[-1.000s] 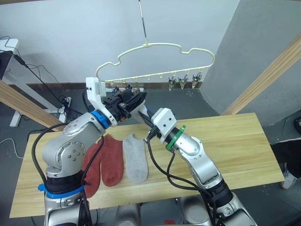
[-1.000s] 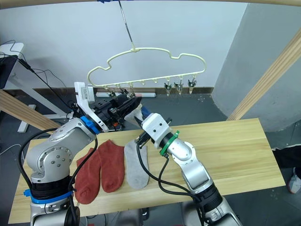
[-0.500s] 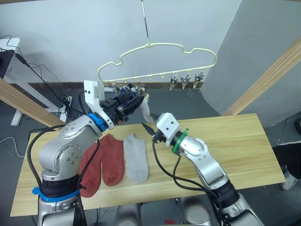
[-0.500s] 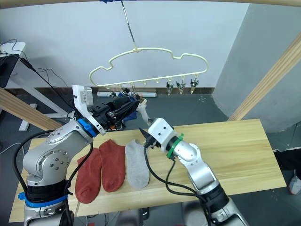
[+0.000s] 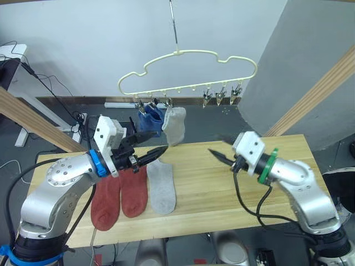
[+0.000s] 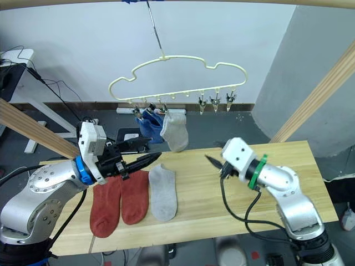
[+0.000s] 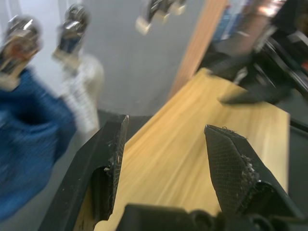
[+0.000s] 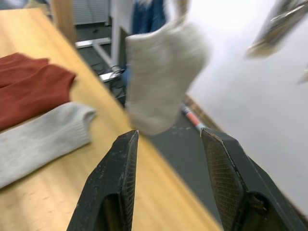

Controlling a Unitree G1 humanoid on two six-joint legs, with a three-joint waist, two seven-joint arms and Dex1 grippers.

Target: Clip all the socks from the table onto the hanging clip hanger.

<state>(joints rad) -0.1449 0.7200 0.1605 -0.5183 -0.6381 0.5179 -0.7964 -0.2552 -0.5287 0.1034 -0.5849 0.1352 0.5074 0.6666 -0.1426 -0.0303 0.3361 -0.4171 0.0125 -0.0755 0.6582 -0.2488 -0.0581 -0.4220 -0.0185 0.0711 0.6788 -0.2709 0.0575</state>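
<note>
The cream clip hanger (image 5: 188, 52) hangs over the table's (image 5: 222, 194) far edge. A blue sock (image 5: 150, 119) and a light grey sock (image 5: 176, 124) hang from its left clips, apart from both grippers. Two rust-red socks (image 5: 119, 194) and a grey sock (image 5: 161, 185) lie flat on the table's left part. My left gripper (image 5: 152, 151) is open and empty, well above the table over the far end of the flat socks, below the hanging ones. My right gripper (image 5: 216, 155) is open and empty over the table's middle, pointing towards the hanging grey sock (image 8: 163, 72).
Free metal clips (image 5: 222, 94) hang at the hanger's right end. Round wooden poles slant at the left (image 5: 33, 116) and right (image 5: 316, 83). Cables and a white desk leg (image 5: 19, 133) lie on the floor behind. The table's right half (image 5: 288, 149) is bare wood.
Both grippers came away from the hanger, leaving the grey sock clipped. The left gripper drew back, mostly level; the right gripper swung out to the right and opened.
</note>
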